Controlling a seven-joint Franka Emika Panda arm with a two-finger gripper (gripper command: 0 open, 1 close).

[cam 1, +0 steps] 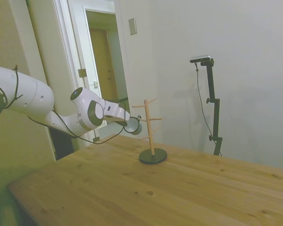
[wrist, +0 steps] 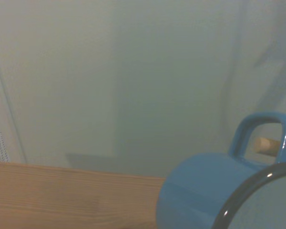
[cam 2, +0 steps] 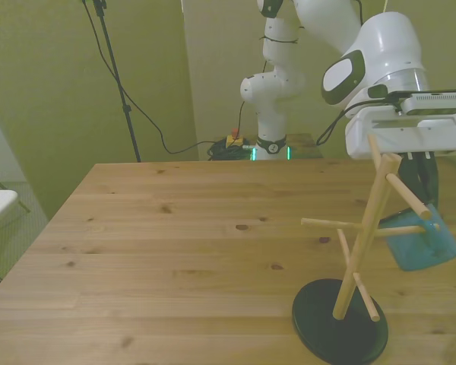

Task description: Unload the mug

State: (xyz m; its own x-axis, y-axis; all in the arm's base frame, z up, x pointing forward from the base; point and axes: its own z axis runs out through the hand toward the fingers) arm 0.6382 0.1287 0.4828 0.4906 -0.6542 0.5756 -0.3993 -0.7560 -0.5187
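- Beside the wooden peg stand, off its front-view right side, the single mug hangs in the air above the desk, tilted, touching neither the desk nor the stand's base.
- Side view: the mug sits at the end of the one white arm, its white inside turned toward the camera; nothing is visible in it.
- Wrist view: the mug is blue with a dark rim, and the tip of a wooden peg shows through its loop handle; whether the peg touches the handle cannot be told.
- The gripper comes down to the mug from above; its fingers are clamped on it and hold it up.
- One stand rises near the desk's front edge toward the front-view right corner, on a dark round base, with thin pegs slanting out from a central post.
- The desk is pale planked wood with knots.
- Around it: plain pale walls, a white-framed open doorway behind the arm in the side view, and a dark cable trailing down the wall in the front view.
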